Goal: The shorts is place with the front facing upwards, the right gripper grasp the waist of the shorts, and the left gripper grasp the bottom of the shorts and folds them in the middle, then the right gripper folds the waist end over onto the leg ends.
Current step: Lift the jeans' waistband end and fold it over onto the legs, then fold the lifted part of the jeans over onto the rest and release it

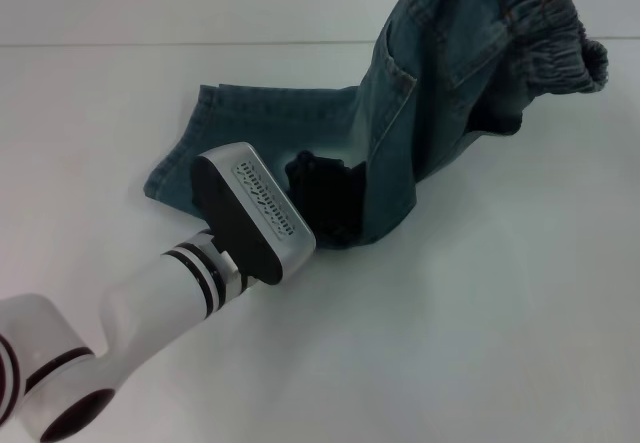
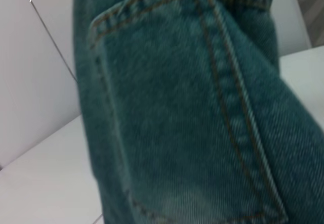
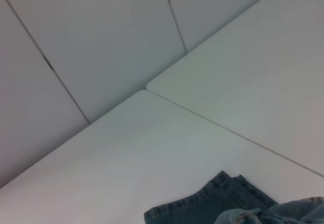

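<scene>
The blue denim shorts (image 1: 430, 93) lie partly on the white table (image 1: 480, 323). Their elastic waist (image 1: 560, 33) is lifted into the air at the upper right and runs past the head view's top edge. One leg (image 1: 250, 128) stays flat on the table at centre left. My left gripper (image 1: 325, 201) reaches in from the lower left, its black fingers tucked behind the hanging fold of denim and shut on it. Denim with orange stitching (image 2: 202, 107) fills the left wrist view. My right gripper is out of view; its wrist view shows only a corner of denim (image 3: 223, 204).
The left arm's white forearm (image 1: 150, 303) crosses the lower left of the table. A table seam (image 3: 228, 128) and a panelled wall (image 3: 101, 42) lie beyond the shorts.
</scene>
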`<state>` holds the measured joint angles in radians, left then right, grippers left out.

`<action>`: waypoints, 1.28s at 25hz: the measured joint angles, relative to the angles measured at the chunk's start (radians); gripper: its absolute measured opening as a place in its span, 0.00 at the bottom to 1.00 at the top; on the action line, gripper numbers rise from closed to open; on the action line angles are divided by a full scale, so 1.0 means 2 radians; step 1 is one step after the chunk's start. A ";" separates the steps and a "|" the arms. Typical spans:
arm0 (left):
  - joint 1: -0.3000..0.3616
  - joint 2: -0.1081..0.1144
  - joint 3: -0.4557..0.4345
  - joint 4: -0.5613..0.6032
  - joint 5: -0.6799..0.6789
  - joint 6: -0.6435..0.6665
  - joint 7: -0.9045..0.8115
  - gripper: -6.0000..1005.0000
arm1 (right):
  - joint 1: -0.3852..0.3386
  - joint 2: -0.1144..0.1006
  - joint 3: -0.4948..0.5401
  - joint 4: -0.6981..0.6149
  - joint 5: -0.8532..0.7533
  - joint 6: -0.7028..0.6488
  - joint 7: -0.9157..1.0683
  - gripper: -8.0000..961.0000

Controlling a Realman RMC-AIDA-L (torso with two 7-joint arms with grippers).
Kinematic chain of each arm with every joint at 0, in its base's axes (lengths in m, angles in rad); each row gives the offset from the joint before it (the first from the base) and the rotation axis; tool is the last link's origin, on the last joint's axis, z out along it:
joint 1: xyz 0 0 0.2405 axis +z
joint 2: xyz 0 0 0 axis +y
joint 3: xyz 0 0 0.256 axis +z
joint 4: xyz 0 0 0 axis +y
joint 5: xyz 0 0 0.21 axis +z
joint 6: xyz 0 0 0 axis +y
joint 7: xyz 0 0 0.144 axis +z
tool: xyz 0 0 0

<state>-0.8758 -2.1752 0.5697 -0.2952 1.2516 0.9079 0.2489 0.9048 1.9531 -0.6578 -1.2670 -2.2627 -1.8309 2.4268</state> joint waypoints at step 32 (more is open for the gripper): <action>0.150 0.000 -0.299 0.027 0.225 0.128 -0.016 0.01 | -0.018 -0.005 -0.007 0.013 -0.003 -0.015 -0.031 0.12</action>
<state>-0.5752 -2.1752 -0.0281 -0.2421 1.7020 1.1634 0.2161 0.8684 1.9436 -0.6717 -1.2410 -2.2696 -1.8616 2.3639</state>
